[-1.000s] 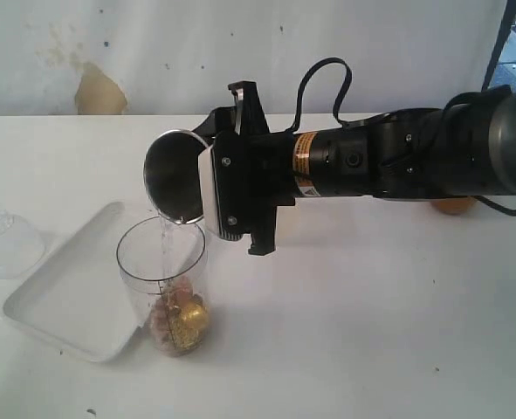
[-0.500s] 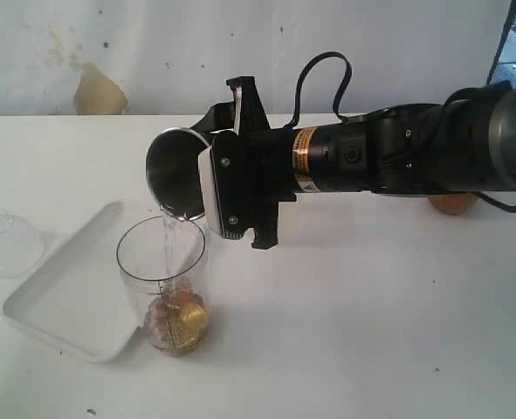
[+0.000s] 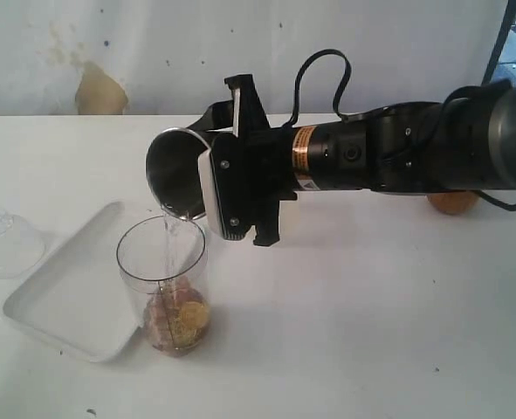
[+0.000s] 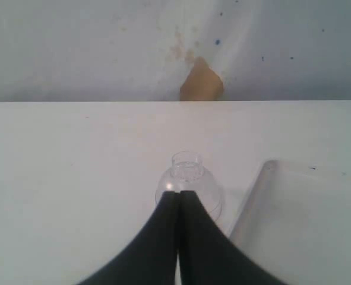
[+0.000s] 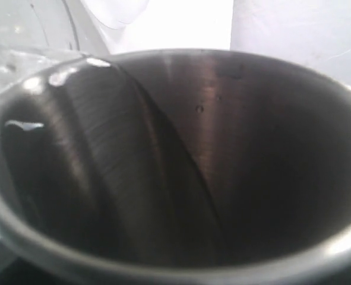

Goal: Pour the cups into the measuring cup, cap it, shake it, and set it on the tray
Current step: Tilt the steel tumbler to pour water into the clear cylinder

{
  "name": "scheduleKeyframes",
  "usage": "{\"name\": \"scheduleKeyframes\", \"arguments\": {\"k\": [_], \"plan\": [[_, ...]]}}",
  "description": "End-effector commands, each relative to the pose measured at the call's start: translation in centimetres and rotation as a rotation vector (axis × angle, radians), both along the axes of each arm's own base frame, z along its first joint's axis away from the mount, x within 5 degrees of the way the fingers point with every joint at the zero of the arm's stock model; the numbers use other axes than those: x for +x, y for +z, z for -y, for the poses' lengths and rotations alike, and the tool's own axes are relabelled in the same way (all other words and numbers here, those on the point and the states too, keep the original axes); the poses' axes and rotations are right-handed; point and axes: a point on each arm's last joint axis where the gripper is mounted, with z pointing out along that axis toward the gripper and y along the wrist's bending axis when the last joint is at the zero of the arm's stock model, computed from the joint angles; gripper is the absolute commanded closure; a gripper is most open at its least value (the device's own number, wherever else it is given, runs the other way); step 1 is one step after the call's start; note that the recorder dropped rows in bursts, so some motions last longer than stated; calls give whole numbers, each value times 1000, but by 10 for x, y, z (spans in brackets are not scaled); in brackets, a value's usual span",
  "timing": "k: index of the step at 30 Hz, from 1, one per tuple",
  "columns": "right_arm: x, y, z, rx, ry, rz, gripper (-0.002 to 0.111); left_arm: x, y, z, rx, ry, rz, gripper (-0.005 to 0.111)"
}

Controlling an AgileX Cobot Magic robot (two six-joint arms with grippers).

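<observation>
My right gripper (image 3: 212, 161) reaches in from the right, shut on the stainless-steel tumbler (image 3: 175, 175). The tumbler is tipped mouth-down to the left, and a thin stream of water falls from its lip into the clear measuring cup (image 3: 163, 284). That cup stands upright by the white tray (image 3: 65, 301), with gold and pinkish pieces in liquid at its bottom. In the right wrist view the tumbler's dark inside (image 5: 193, 166) fills the picture. The brown cup (image 3: 454, 203) peeks out behind the right arm. My left gripper (image 4: 179, 193) is shut and empty, near a clear domed lid (image 4: 187, 172).
The clear domed lid (image 3: 9, 240) lies on the white table left of the tray. The tray's rim (image 4: 264, 172) shows beside the lid in the left wrist view. The right arm's thick black body (image 3: 397, 157) spans the table's right half. A wall runs along the table's far edge.
The tumbler has tipped a little further while water keeps pouring. The pieces in the measuring cup have shifted and the liquid has risen slightly. The arm has barely moved.
</observation>
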Motion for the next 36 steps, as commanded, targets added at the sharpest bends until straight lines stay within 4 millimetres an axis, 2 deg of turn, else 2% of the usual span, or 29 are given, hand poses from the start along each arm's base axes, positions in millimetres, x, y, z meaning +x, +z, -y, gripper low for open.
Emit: {"name": "scheduleKeyframes", "arguments": {"k": [1, 28, 30, 36], "plan": [[1, 13, -1, 28, 9, 43, 108, 0, -1, 1, -5, -10, 3, 107], [2, 15, -2, 11, 15, 82, 108, 0, -1, 1, -5, -10, 3, 107], [3, 16, -2, 53, -18, 33, 108, 0, -1, 1, -5, -10, 3, 107], [4, 17, -1, 266, -171, -290, 108, 0, -1, 1, -5, -10, 3, 107]]}}
